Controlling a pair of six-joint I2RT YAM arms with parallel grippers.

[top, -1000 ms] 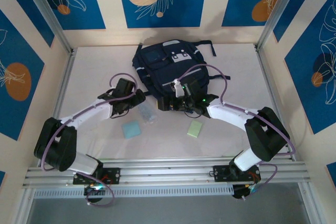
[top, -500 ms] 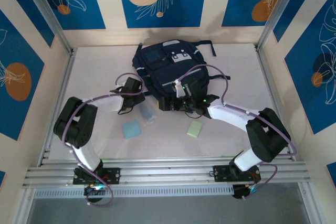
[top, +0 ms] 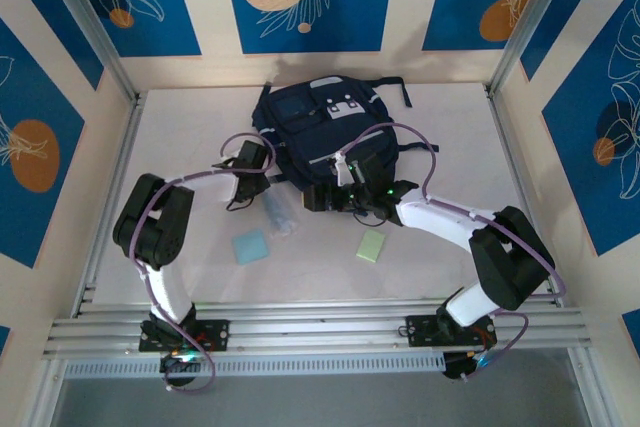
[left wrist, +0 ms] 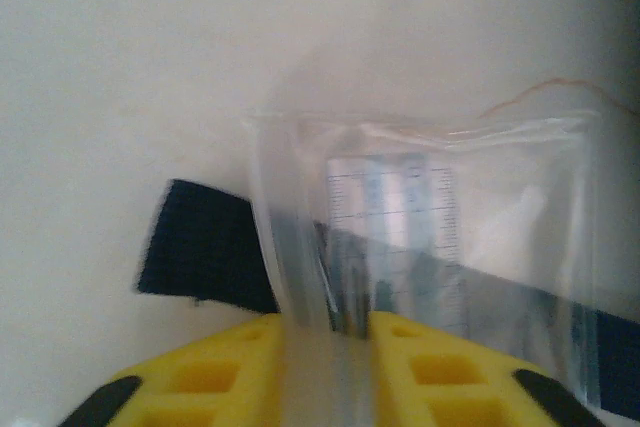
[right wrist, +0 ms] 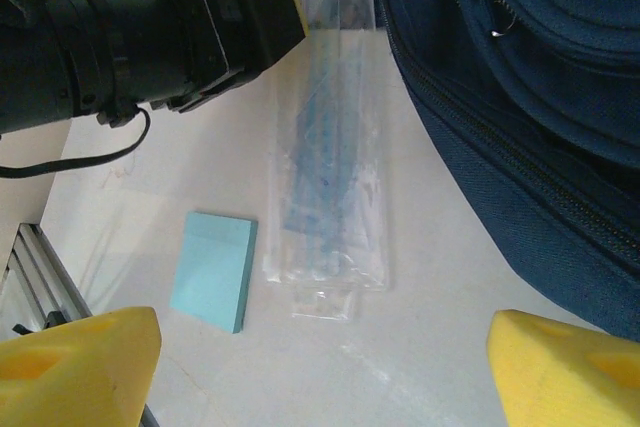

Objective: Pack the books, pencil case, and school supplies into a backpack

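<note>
Beside the backpack, the clear plastic piece runs near to far, left pincer seemingly clamping its far end.

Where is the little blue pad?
In the top view, the light blue pad lies on the table left of centre, beside the clear plastic bag.

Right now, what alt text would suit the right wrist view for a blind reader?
The left tool pinches the far end of a clear plastic sleeve lying beside the navy backpack. A light blue pad lies nearby; the right tool is open.
</note>
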